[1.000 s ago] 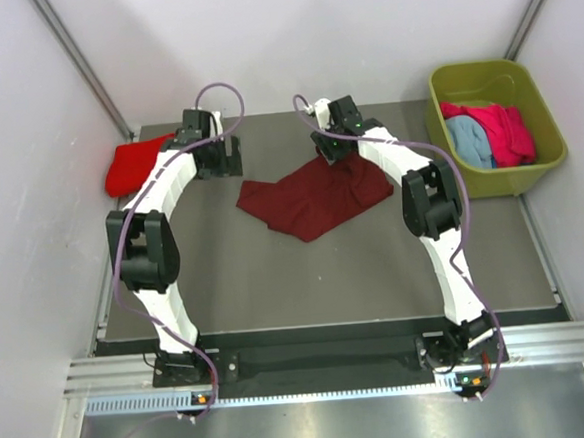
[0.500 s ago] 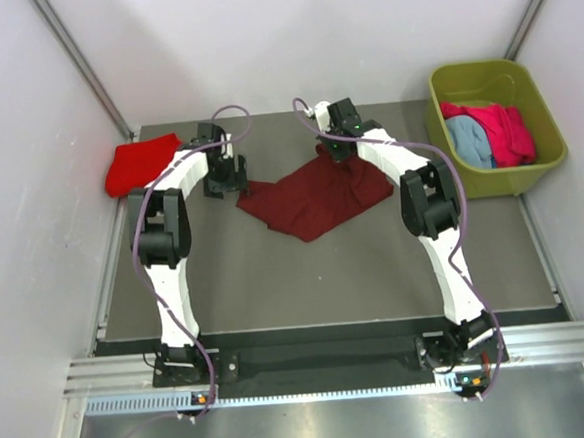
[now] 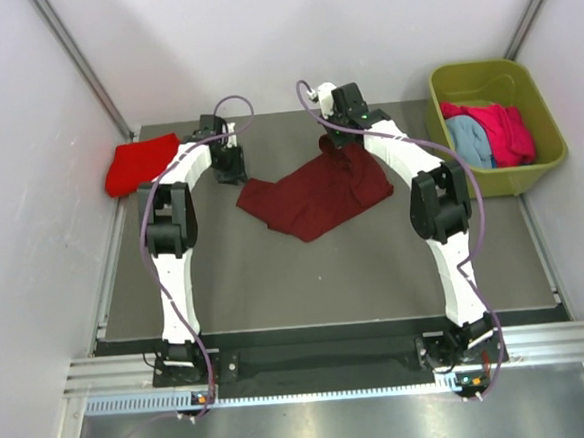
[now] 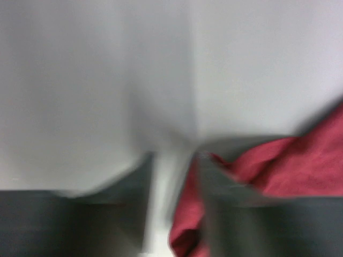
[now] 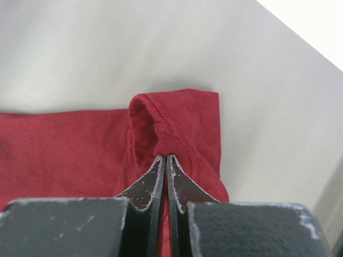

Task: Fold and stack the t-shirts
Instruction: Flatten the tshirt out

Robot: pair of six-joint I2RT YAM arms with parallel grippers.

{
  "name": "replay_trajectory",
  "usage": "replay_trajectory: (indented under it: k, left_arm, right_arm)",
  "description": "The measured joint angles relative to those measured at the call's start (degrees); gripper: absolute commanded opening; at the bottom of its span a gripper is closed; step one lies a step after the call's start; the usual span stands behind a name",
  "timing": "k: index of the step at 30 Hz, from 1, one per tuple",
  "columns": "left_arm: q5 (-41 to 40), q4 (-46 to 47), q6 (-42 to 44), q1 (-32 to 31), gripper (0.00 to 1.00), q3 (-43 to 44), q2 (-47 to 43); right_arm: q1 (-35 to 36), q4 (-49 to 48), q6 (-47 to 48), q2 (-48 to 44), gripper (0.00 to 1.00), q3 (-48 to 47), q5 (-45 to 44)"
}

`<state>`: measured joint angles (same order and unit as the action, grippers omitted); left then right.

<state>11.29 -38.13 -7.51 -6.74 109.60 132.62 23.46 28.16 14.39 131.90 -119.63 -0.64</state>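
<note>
Right gripper (image 5: pixel 165 160) pinched shut on a hemmed fold of the maroon t-shirt (image 3: pixel 311 200), whose long axis ran hand to hand. Left gripper (image 3: pixel 237 173) sat at the opposite corner, cloth just beside it; blur hid whether it gripped.

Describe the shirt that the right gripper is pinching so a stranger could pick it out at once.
On the grey table, near the far middle, lies a dark maroon shirt, crumpled, one edge pinched in the right gripper. It is the darkest cloth here: the bright red shirt sits at the far left corner, the rest in the green tub.
</note>
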Motion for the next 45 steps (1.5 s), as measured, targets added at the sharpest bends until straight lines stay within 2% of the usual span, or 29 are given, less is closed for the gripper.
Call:
replay_trajectory:
  k: [2, 5, 12, 16, 27, 34, 39, 42, 45]
  left_arm:
    - [0.57, 0.02, -0.74, 0.00, 0.64, 0.33, -0.11]
    - [1.16, -0.04, -1.62, 0.02, 0.66, 0.22, -0.46]
    - [3.50, -0.24, -2.82, 0.13, 0.64, -1.01, -1.22]
    - [4.46, -0.39, -3.19, 0.13, 0.59, -1.57, -1.66]
    - [5.38, -0.98, -4.37, 0.35, 0.58, -7.02, -8.70]
    - [6.27, -0.87, -4.61, 0.35, 0.59, -8.50, -8.48]
    - [6.27, -0.83, -4.35, 0.35, 0.52, -6.51, -4.66]
    - [6.82, -0.63, -4.28, 0.35, 0.52, -4.50, -2.86]
    - [7.13, -0.39, -4.17, 0.37, 0.38, -2.86, -1.53]
  right_arm:
    - [0.00, -0.07, 0.02, -0.22, 0.00, 0.02, -0.35]
    - [0.00, -0.13, 0.02, -0.24, 0.00, 0.37, -0.61]
    - [0.00, -0.09, 0.00, -0.26, 0.00, 0.83, -0.83]
    - [-0.02, -0.09, 0.00, -0.26, 0.00, 0.83, -0.85]
    - [-0.02, -0.24, -0.07, -0.28, 0.00, 1.66, -1.09]
    - [-0.02, -0.26, -0.09, -0.28, 0.00, 1.90, -1.09]
    - [-0.02, -0.26, -0.09, -0.28, 0.00, 2.03, -1.27]
    - [-0.02, -0.37, -0.07, -0.28, 0.00, 2.56, -1.29]
    - [-0.02, -0.33, -0.07, -0.28, 0.00, 2.97, -1.29]
